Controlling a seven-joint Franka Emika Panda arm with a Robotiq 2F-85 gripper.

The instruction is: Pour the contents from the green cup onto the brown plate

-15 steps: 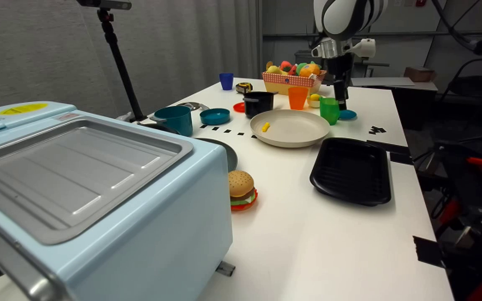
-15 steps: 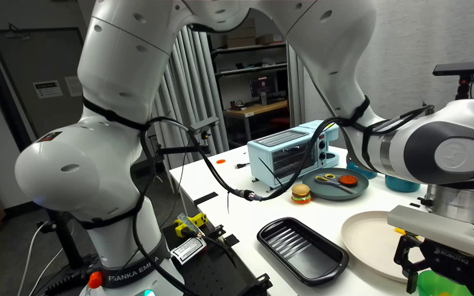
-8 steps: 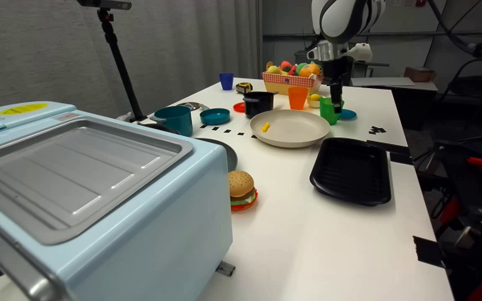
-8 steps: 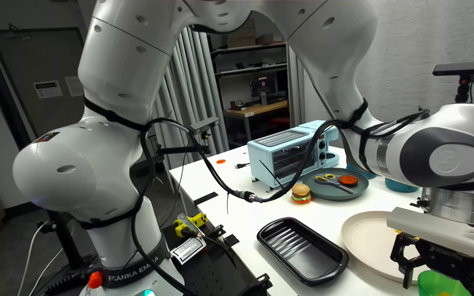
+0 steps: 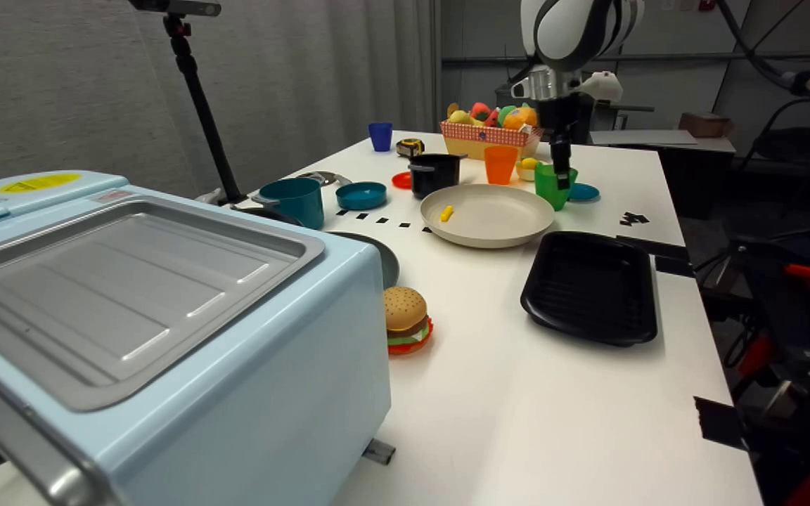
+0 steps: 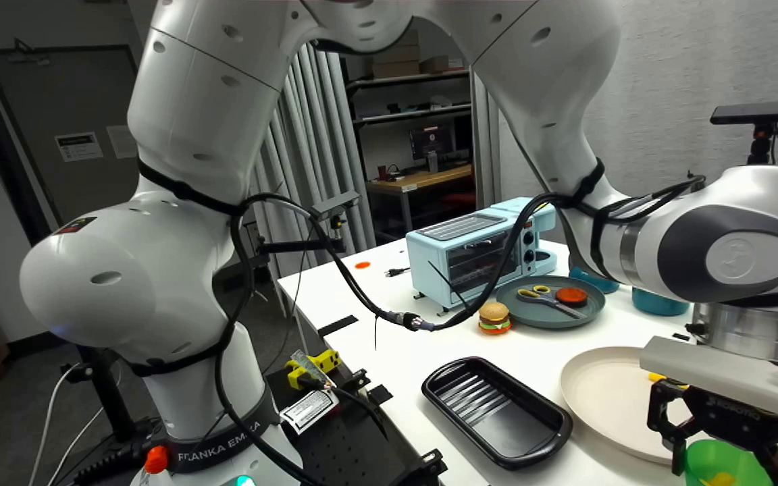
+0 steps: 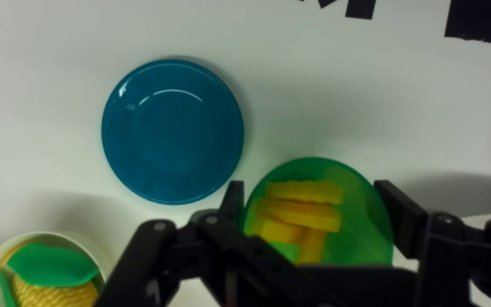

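One white counter (image 5: 482,422) stretches beneath the end effector (image 7: 310,199). Over it arches the white robot arm (image 6: 193,121). Well apart from the end effector stands the light-blue oven (image 5: 292,365). A basket (image 5: 465,140) of toy fruit (image 5: 517,118) sits behind the end effector and to its left, as an exterior view has it. Lower in that same view, and close beside the end effector, lies the brown plate (image 5: 500,219); the black tray (image 5: 591,288), next to the plate, is a little farther from the end effector. The green cup (image 7: 358,238) is right at the end effector: in the wrist view its rim fills the space between the two fingers (image 7: 235,202), which stand apart by the cup's width and are closing on it from either side. The cup is not yet gripped and stands roughly upright on the counter. Just beyond the finger on the left of that view lies a blue dish (image 7: 173,132), apart from the cup, and farther out on the same side a pale bowl (image 7: 84,243) with toy corn (image 7: 53,266) in it. Several yellow pieces (image 7: 303,213) lie inside the cup, between the fingers. One more yellow piece (image 5: 446,213) lies on the plate, toward the side farther from the end effector.
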